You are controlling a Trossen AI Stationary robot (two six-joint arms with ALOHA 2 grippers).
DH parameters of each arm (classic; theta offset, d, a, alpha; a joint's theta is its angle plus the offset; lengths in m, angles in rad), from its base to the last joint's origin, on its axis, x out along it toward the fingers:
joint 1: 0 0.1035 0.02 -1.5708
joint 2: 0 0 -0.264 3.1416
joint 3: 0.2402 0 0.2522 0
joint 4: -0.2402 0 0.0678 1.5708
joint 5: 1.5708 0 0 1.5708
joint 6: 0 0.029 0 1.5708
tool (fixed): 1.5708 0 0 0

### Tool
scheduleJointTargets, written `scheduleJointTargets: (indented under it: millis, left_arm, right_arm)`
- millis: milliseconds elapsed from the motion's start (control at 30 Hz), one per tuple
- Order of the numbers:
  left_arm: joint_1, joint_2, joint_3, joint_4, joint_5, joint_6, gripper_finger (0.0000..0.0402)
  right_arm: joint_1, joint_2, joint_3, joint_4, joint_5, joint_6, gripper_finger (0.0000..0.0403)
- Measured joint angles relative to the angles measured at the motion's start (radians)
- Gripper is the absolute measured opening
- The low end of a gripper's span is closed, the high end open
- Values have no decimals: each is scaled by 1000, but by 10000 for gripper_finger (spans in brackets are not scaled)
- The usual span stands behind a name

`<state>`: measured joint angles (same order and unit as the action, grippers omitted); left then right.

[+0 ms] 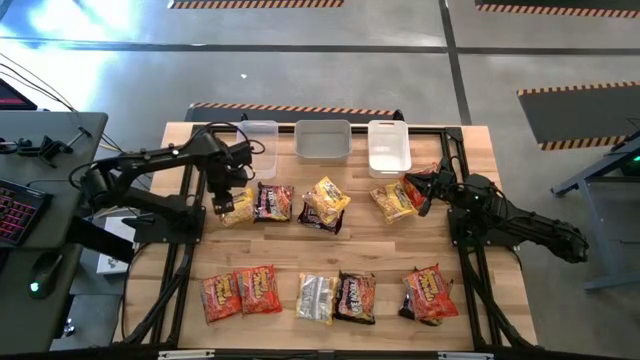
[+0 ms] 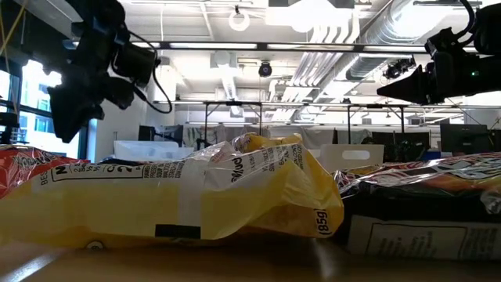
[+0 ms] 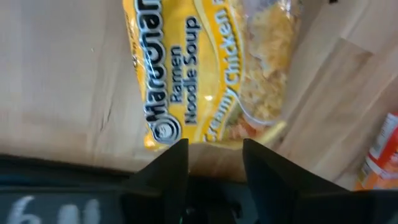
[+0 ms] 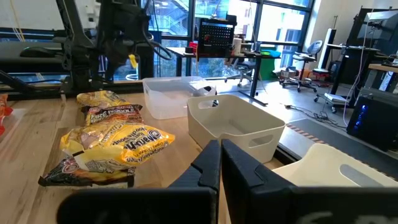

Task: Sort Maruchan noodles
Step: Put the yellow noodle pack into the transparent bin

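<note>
Noodle packets lay across a wooden table (image 1: 180,150) in two rows, and the left gripper (image 1: 222,200) hovered over the leftmost one of the far row, a yellow packet (image 1: 237,208). Its jaws stood parted with nothing between them; in the left wrist view the two dark fingers (image 3: 166,163) framed the packet's near edge, and the yellow wrapper (image 3: 205,68) lay flat on the wood beyond them, printed with ramen noodle soup lettering. The fingertips did not touch the wrapper.

Just beside that packet, toward the middle of the table, lay a dark packet (image 1: 273,202). Farther along the same row, a yellow packet (image 1: 327,197) rested on top of another dark one (image 1: 318,219), and a further yellow packet (image 1: 393,202) lay near the right arm.

The right gripper (image 1: 420,188) waited at the right end of that row, its jaws closed on nothing, with a red-orange packet (image 1: 422,185) under or beside it. In the right wrist view its fingers (image 4: 208,165) met in front of a white tub (image 4: 233,127).

Behind the far row stood three tubs in a line: a clear one (image 1: 258,137), a grey-looking one (image 1: 322,140) and a white one (image 1: 388,146).

The near row held two red-orange packets (image 1: 240,293) side by side on the left, then a pale packet (image 1: 315,297) touching a dark packet (image 1: 355,297), and a red-orange packet (image 1: 430,293) on the right over a dark one.

In the low view a yellow packet (image 2: 172,196) filled the foreground.
</note>
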<state>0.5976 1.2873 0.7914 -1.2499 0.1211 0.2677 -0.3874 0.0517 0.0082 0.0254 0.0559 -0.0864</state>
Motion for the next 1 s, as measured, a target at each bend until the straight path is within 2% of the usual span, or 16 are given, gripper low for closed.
scheduleJointTargets:
  millis: [200,633,800,1000]
  left_arm:
    - [19,0,-15,34,0,23,172]
    - [26,37,-43,116,-1,100,171]
    - [26,96,-43,164,-81,112,171]
    - [26,142,-43,183,-93,111,171]
  right_arm:
    - [0,0,0,0,0,0,0]
    - [0,0,0,0,0,0,0]
    - [0,0,0,0,0,0,0]
    - [0,0,0,0,0,0,0]
